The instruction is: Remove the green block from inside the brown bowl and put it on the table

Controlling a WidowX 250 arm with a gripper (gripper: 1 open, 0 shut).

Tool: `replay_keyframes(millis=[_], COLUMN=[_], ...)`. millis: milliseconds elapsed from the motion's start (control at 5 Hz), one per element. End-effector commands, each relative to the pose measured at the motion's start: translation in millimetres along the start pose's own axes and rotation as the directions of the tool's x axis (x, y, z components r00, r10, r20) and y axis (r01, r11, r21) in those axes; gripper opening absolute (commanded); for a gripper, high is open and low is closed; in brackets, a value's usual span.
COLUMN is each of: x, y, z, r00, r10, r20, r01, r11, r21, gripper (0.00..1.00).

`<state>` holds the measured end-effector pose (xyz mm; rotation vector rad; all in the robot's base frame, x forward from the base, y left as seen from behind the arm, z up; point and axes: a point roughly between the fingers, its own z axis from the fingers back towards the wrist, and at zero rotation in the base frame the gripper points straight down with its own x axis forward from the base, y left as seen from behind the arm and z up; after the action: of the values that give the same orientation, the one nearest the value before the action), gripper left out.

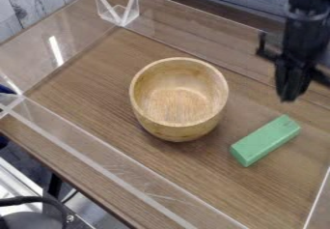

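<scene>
Green block (265, 140) flat on table (91, 78), beside brown bowl (179, 99); pincer (294, 96) above block, closed, empty.

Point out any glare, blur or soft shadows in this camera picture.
Camera view: white glare streaks on the clear acrylic walls; the dark gripper looks motion-blurred; the round tan wooden bowl and small green rectangular block stay fairly sharp, casting only faint, soft shadows on the brown wood-grain table.
</scene>
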<state>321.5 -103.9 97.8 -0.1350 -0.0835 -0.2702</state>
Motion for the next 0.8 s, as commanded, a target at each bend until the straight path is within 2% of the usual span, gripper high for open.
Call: replay_keyframes(millis=[0,200,600], x=[7.8,6.8,3.5], y=[-0.5,-0.3,7.1], z=[6.6,-5.0,7.4], r00=[0.997,0.998,0.998], r10=[-0.021,-0.031,-0.019], r20=[0.072,0.05,0.054], r01=[0.021,0.031,0.019], r11=[1.0,0.999,1.0], r21=[-0.002,-0.007,-0.005], gripper=[0.0,1.0,1.0])
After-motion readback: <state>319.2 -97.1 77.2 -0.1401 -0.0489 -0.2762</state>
